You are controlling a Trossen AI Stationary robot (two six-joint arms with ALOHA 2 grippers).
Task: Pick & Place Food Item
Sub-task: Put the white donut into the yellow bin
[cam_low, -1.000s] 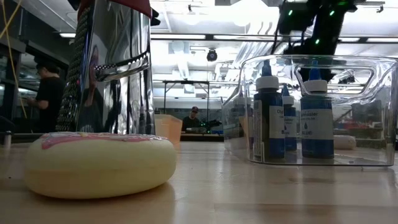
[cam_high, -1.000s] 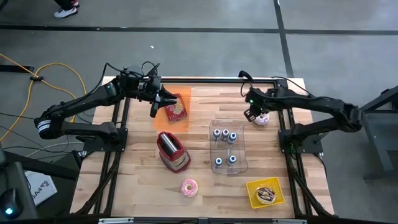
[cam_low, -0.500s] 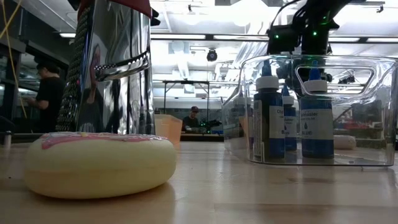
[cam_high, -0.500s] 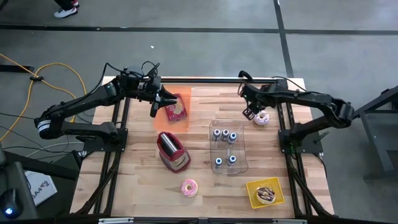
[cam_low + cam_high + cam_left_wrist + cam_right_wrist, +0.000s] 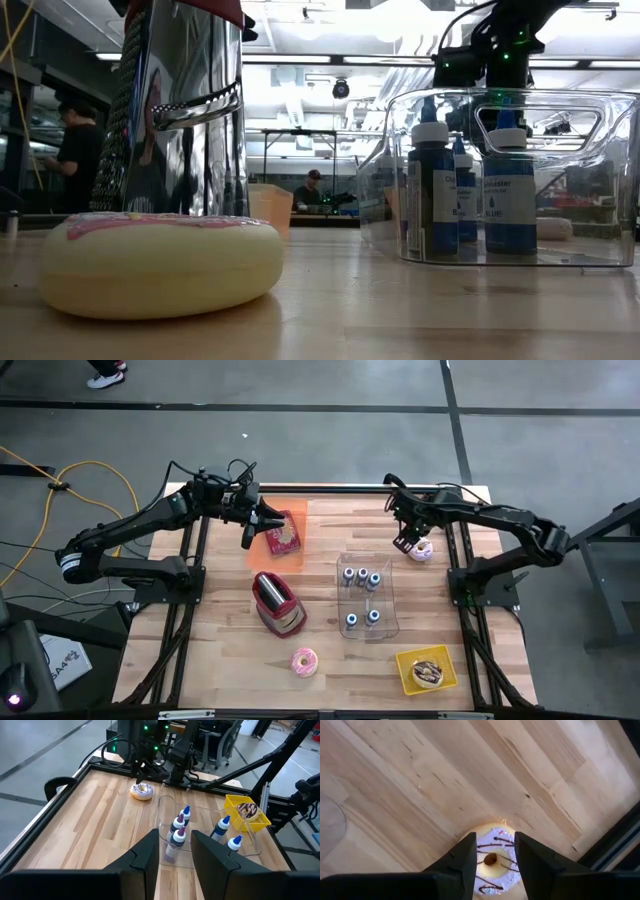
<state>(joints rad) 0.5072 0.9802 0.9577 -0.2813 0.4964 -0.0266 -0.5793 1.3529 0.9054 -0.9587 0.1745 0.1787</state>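
Directly beneath our right claw point(image 5: 491, 851), a white-frosted doughnut point(image 5: 493, 865) with dark drizzle lies flat on the wooden counter point(image 5: 330, 650). The claw hangs above it, fingers parted with a narrow gap over the doughnut's hole, gripping nothing. From overhead, that claw point(image 5: 405, 542) sits just beside the doughnut point(image 5: 421, 549), near the counter's far right corner.

Below and left of that claw in the overhead picture, we see a clear bin point(image 5: 366, 597) holding blue-capped bottles point(image 5: 364, 580). Farther off stand a red and chrome box grater, a pink-frosted doughnut point(image 5: 304, 661) and a yellow basket point(image 5: 427, 670) with a chocolate doughnut inside.

Across the counter, our left claw point(image 5: 249, 532) hovers just beside a red packet point(image 5: 283, 535) lying on an orange mat point(image 5: 291, 550). Its fingers point(image 5: 148, 865) stand a little apart, holding nothing, well clear of the bin point(image 5: 176, 832) ahead.

At counter height, a person point(image 5: 76, 150) stands in the room behind.
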